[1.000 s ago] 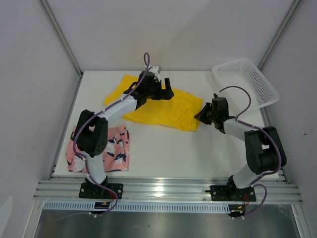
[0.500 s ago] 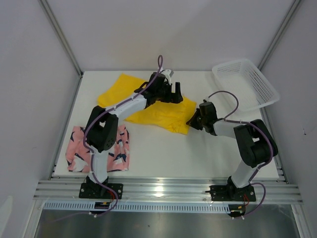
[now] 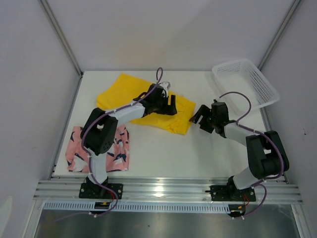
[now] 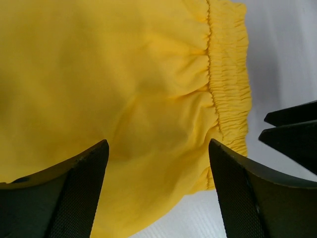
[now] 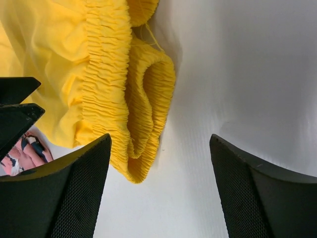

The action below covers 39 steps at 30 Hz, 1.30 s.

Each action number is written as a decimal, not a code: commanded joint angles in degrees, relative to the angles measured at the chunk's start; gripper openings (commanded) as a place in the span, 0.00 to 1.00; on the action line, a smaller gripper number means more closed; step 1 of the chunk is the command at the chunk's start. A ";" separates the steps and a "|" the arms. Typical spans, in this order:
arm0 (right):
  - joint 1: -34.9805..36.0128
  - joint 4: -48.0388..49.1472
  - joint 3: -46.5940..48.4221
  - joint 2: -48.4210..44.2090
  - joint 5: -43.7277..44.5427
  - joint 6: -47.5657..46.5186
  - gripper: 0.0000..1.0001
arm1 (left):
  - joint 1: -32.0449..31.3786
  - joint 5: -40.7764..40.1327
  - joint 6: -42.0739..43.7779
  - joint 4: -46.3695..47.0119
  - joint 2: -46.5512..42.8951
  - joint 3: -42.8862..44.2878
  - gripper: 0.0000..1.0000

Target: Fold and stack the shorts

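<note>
The pink shorts (image 3: pixel 99 148) lie flat at about 8 o'clock on the bench (image 3: pixel 163 153), close to its left edge. If I drag anything over them carelessly, I judge they could slide toward that edge.

The yellow shorts (image 3: pixel 126 91) spread from 11 o'clock toward the centre and are rumpled, not square. My left jaws hover over their right end, gaping wide and holding nothing, with loose yellow cloth below and between the tips. Closing here, I would likely pinch slack mid-panel fabric instead of a corner. The pair would then lift as a bunch and fold crooked.

At about 3 o'clock of the yellow pair, my right jaws are also spread wide and empty. They sit just off the elastic waistband (image 5: pixel 133 99), which is curled over on itself there. Catching only the top layer of that curl could twist the band and leave a lump in the fold. My two sets of jaws are also near each other, so reaching for the same end risks a knock.

The white basket (image 3: pixel 245 79) sits at 2 o'clock, well apart.
</note>
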 commanded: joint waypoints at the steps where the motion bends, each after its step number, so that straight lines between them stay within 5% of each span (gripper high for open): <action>1: -2.42 3.88 -3.50 -0.67 -7.51 1.18 0.82 | -0.54 -2.02 0.77 3.13 -4.07 -2.15 0.82; 10: -5.77 19.35 -5.37 6.80 -16.32 3.21 0.83 | -2.83 -5.19 3.58 1.55 1.98 1.09 0.68; 20: -4.98 20.59 -3.88 11.81 -13.78 5.41 0.84 | -5.11 -9.06 5.52 -1.17 4.71 0.04 0.45; 31: -8.05 25.78 -3.61 11.02 -15.96 9.09 0.71 | -5.20 -11.26 4.90 1.73 2.34 -4.80 0.45; 39: -8.15 32.18 -3.43 11.46 -20.71 13.93 0.79 | -5.20 -11.70 4.99 2.34 1.11 -5.68 0.46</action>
